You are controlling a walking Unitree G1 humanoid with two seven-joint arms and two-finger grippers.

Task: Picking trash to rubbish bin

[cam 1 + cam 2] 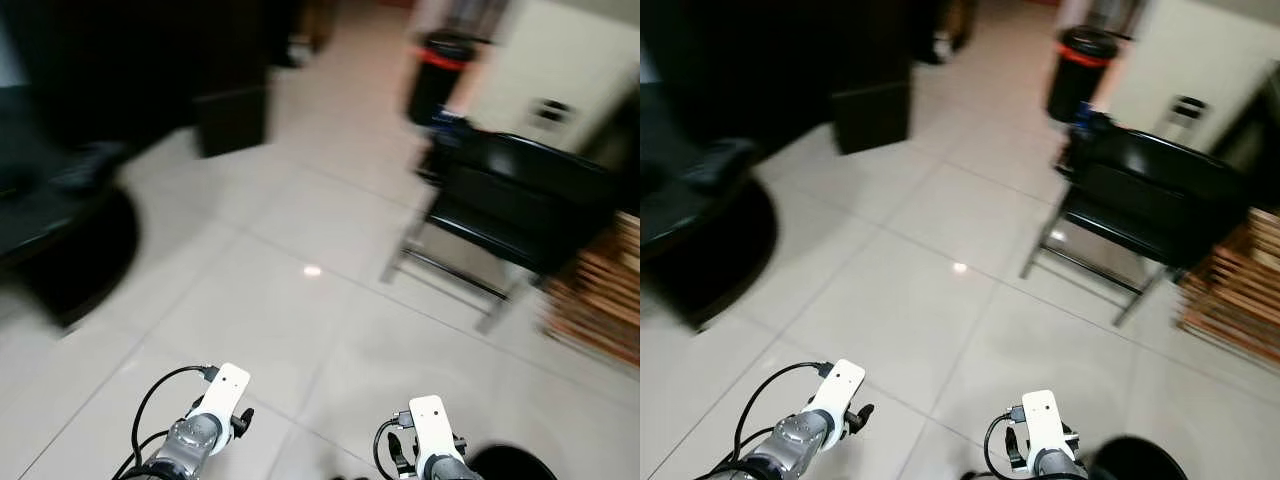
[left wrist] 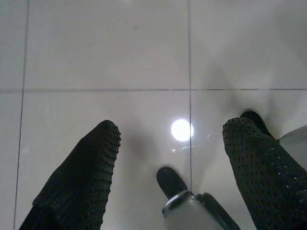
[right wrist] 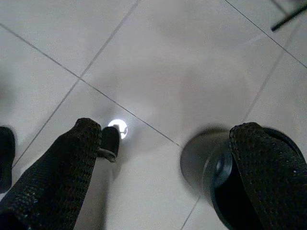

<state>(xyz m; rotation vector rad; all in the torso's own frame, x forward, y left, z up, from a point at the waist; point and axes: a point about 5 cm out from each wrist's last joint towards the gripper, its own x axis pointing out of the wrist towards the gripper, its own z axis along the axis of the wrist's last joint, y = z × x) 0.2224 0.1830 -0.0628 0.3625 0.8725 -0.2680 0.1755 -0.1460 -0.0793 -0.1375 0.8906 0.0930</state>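
Observation:
A black rubbish bin (image 1: pixel 1080 70) with a red band stands far ahead to the right, beside a pale wall. My two arms hang low over the tiled floor; their wrists show as the left wrist (image 1: pixel 215 405) and the right wrist (image 1: pixel 432 428). In the left wrist view my left gripper (image 2: pixel 172 132) is open above bare tiles with nothing between its fingers (image 2: pixel 93 163). The right wrist view has my right gripper (image 3: pixel 170 129) open too, over a tile joint. A dark round object (image 3: pixel 216 177) lies on the floor next to its finger (image 3: pixel 261 163).
A black chair (image 1: pixel 520 200) on a metal frame stands ahead right, between me and the bin. Stacked wooden slats (image 1: pixel 600 290) lie at the far right. Dark furniture (image 1: pixel 60 240) sits at the left, with a dark box (image 1: pixel 230 115) behind it. The head views are blurred.

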